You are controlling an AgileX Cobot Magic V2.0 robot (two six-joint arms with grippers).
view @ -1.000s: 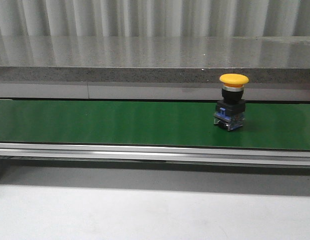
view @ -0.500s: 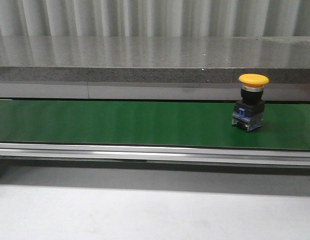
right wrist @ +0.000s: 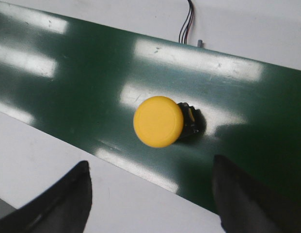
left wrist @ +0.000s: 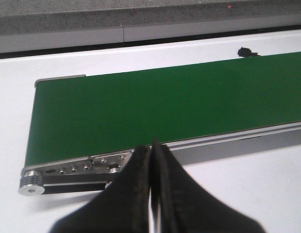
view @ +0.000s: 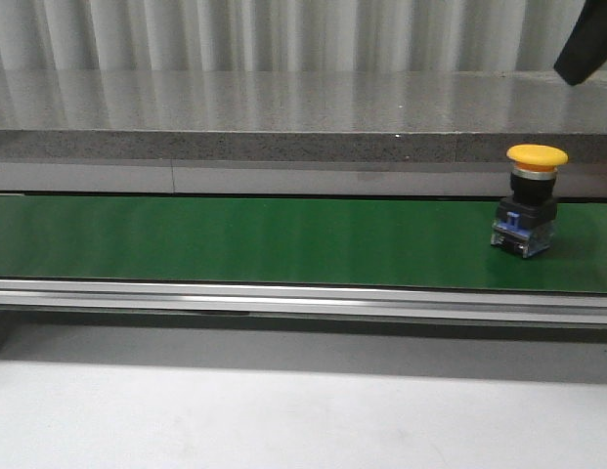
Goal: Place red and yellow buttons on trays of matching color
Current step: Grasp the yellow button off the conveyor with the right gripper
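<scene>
Right wrist view: we found the yellow button (right wrist: 158,121) upright at frame centre, beyond our right gripper (right wrist: 150,194), whose fingers were spread wide and empty.

The button (view: 529,200) stands on the belt (view: 264,239), apparently near its right end.

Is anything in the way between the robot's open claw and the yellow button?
Nothing visible is. In the right wrist view the right gripper is open above the yellow button, which stands alone on the green belt.
</scene>
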